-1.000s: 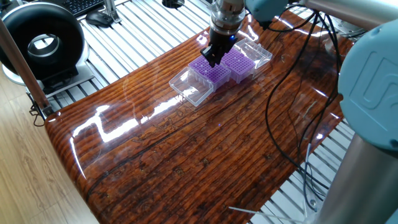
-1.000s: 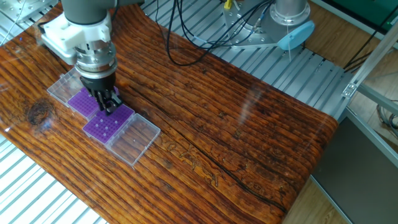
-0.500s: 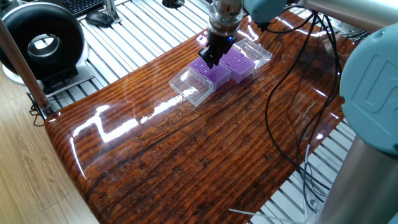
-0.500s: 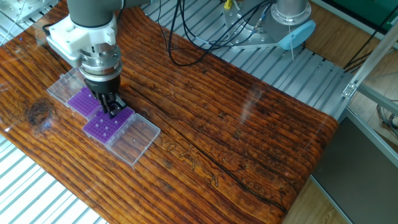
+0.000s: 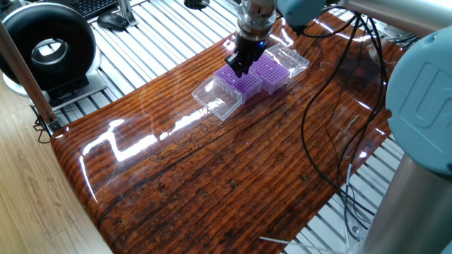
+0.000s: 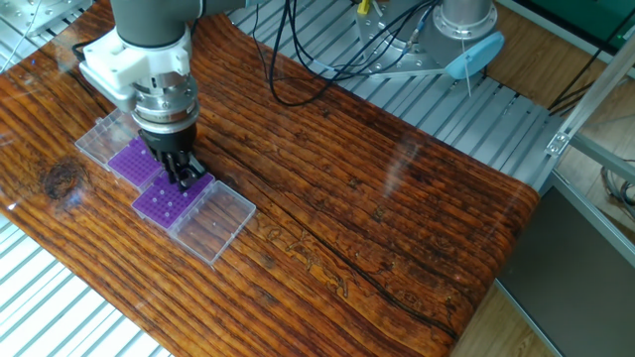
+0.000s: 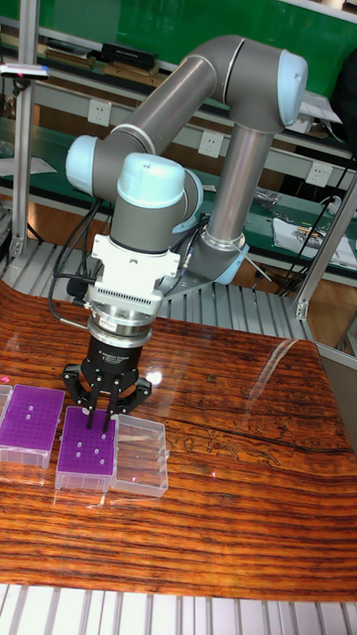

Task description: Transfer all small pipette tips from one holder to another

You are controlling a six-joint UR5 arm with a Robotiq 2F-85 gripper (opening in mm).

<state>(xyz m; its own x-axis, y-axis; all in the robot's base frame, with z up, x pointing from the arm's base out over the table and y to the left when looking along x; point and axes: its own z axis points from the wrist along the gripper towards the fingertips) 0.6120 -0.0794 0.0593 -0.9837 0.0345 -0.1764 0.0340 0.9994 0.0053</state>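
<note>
Two purple grid racks lie side by side on the wooden table, each with its clear lid folded open. My gripper (image 7: 99,425) (image 6: 189,178) (image 5: 239,68) points straight down over the far edge of one rack (image 7: 84,448) (image 6: 167,201) (image 5: 241,82). Its fingertips are just above the grid. That rack holds several small pipette tips (image 7: 87,452) (image 6: 164,205), seen as pale dots in the holes. The other rack (image 7: 30,415) (image 6: 129,159) (image 5: 270,69) lies beside it. The fingers stand close together. Anything between them is too small to make out.
Clear lids (image 7: 139,458) (image 6: 213,223) (image 5: 217,99) flank the racks. Black cables (image 5: 318,106) run over the table's right side. A round black device (image 5: 46,49) stands off the table's left end. Slatted metal surrounds the tabletop.
The gripper has slid a little across the rack, away from the neighbouring rack, keeping about the same height. The racks have not moved.
</note>
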